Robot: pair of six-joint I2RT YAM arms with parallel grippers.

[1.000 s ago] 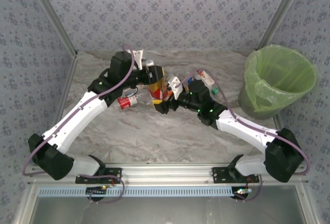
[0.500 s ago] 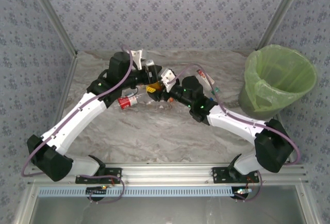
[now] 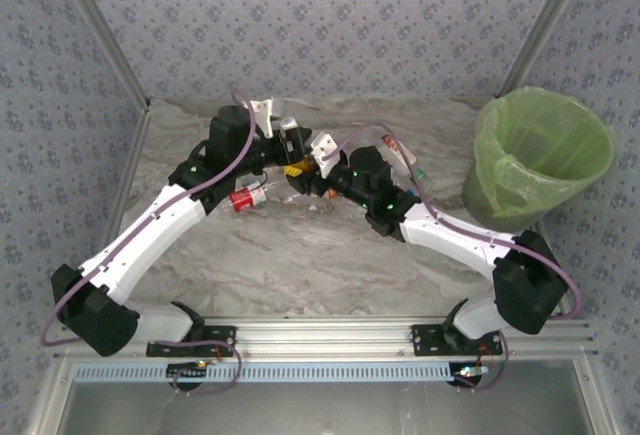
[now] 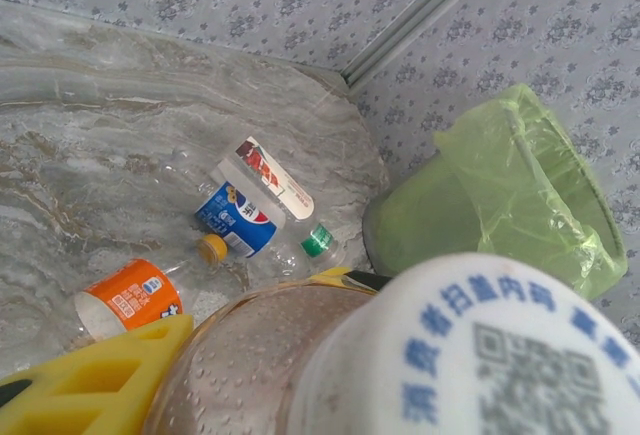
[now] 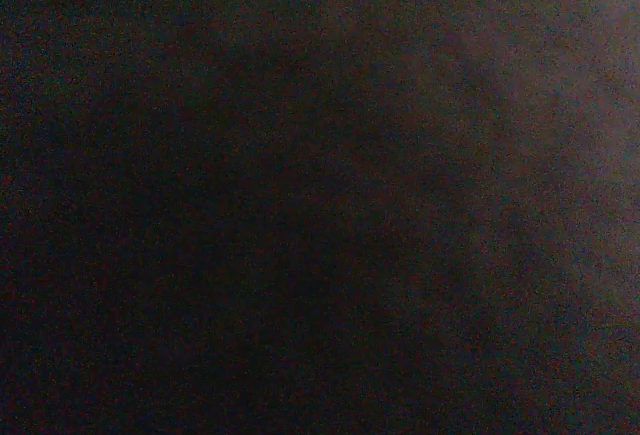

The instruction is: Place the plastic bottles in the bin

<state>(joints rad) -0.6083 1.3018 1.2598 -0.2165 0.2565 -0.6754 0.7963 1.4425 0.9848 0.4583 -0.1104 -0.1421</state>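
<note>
**Pass the bottle across before the left lets go**

Nearest you, on the table (image 3: 300, 265), a red-labelled bottle (image 3: 245, 198) lies untouched left of centre. Just behind it the two grippers meet. Your left gripper (image 3: 290, 155) is closed on a held bottle (image 4: 250, 365). In the left wrist view its white cap (image 4: 480, 355) sits right against the lens and a yellow finger pad (image 4: 100, 380) presses on its side. Your right gripper (image 3: 312, 171) is crowded against the same spot. Its wrist view is black, so you cannot tell how far its fingers are apart or whether they have the bottle.

This looks like a handover, because the bin (image 3: 540, 155) stands by the table's far right corner, well apart from the left arm. Don't release the left until the right has a firm hold on the body, clear of the left pads. The plastic looks beaded with droplets, so it may slip.

Beyond, toward the bin, lie an orange-labelled bottle (image 4: 125, 300), a blue-labelled bottle (image 4: 238, 220) and a red-and-white-labelled bottle (image 4: 272, 177). Lift the held one over them before you drop it in.
</note>
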